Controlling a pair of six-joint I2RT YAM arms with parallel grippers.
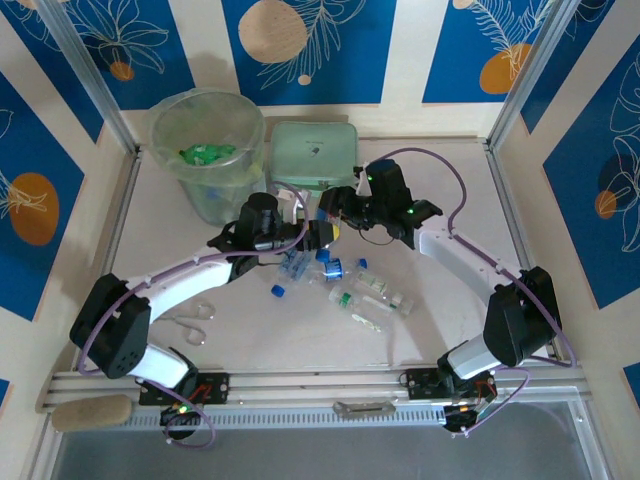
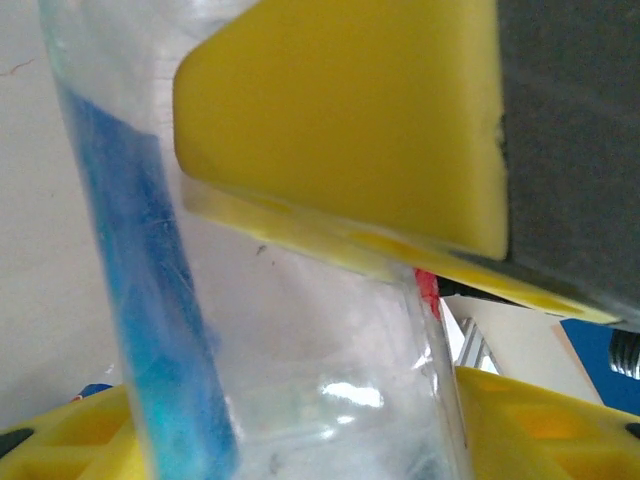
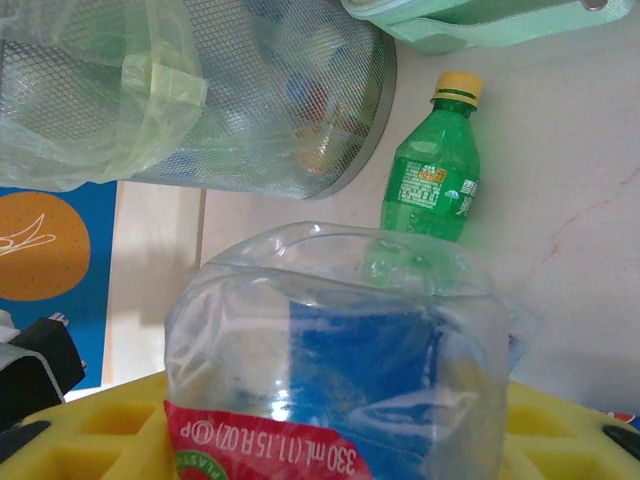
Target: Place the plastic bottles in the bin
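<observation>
While the left hand (image 1: 312, 238) and right hand (image 1: 338, 226) meet just right of the bin (image 1: 225, 192), the left is closing and the right is clamped on a clear blue-labelled bottle (image 3: 340, 370) — loose bottles (image 1: 352, 286) lie on the bench (image 1: 450, 335) near the bin.

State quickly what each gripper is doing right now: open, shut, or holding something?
Left gripper: closing on a clear bottle with a blue label.
Right gripper: closed on a clear bottle too, possibly the same one.

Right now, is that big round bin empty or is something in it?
Not empty: the bin holds green bottles, seen from above.
</observation>
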